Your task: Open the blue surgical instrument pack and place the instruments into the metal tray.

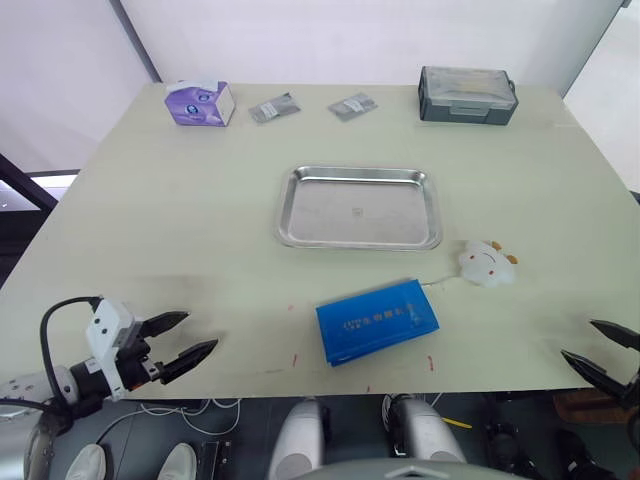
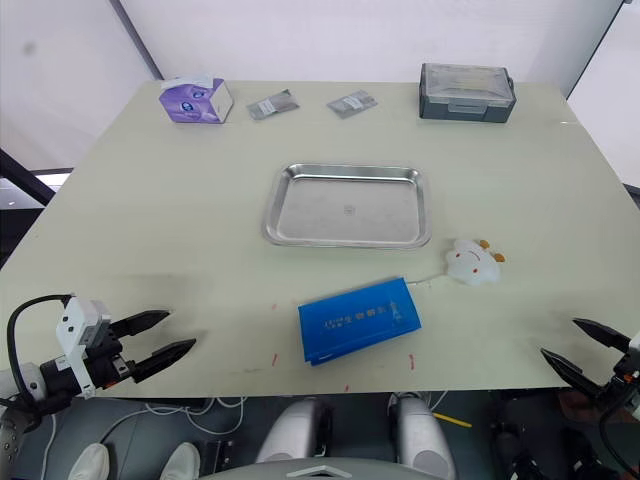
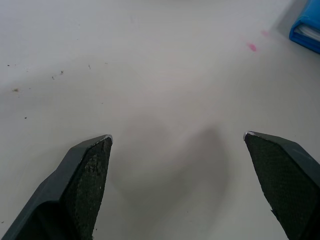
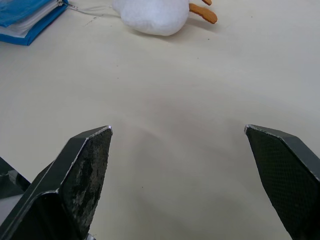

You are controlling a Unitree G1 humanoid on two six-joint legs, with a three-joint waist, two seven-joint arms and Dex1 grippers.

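The blue surgical instrument pack (image 1: 377, 321) lies closed near the surface's front edge, long axis running left-right, between both grippers. The left gripper (image 1: 190, 349) and right gripper (image 1: 600, 351) both gape open and empty; each is well apart from it, neither clearly nearer

Small white print runs along the top face of the blue surgical instrument pack (image 1: 377, 320) near the table's (image 1: 180, 220) near edge, too small to read. The purple tissue box (image 1: 200, 103) at the far left carries a printed design, also illegible
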